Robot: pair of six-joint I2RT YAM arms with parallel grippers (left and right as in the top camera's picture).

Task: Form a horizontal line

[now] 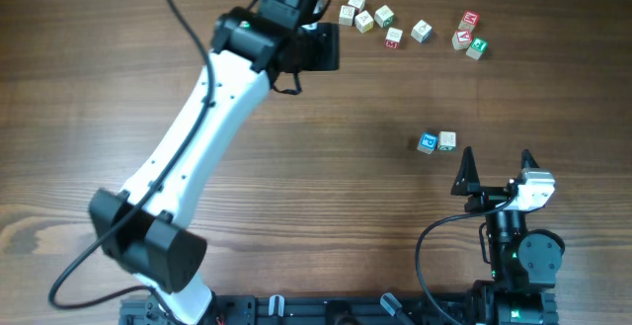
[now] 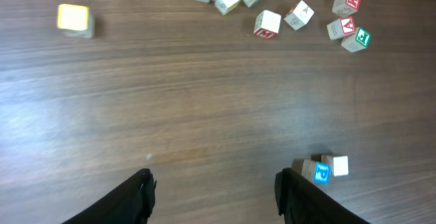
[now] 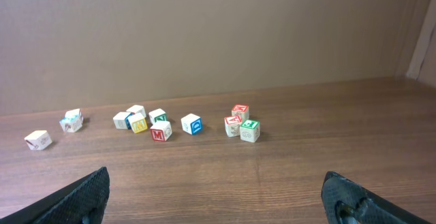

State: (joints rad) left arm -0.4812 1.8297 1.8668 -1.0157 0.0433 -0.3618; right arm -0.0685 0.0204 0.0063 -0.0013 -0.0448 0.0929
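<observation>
The short row [image 1: 437, 142], blue cube [image 1: 427, 143] touching cream cube [image 1: 447, 140], lies right of centre in the overhead view, just above the right gripper [image 1: 497, 155], which is spread wide and empty. The left gripper [image 2: 214, 180], also spread and empty, hangs beside the loose cubes [image 1: 393, 37] at the top.

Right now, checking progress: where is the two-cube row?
Overhead view: the two-cube row sits right of centre, just beyond the right pincer, apart from the scattered cubes.

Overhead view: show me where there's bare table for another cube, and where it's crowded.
Free: the wood between the two-cube row and the left arm; also the band between that row and the scattered cubes. Crowded: the far edge, around those cubes.
</observation>
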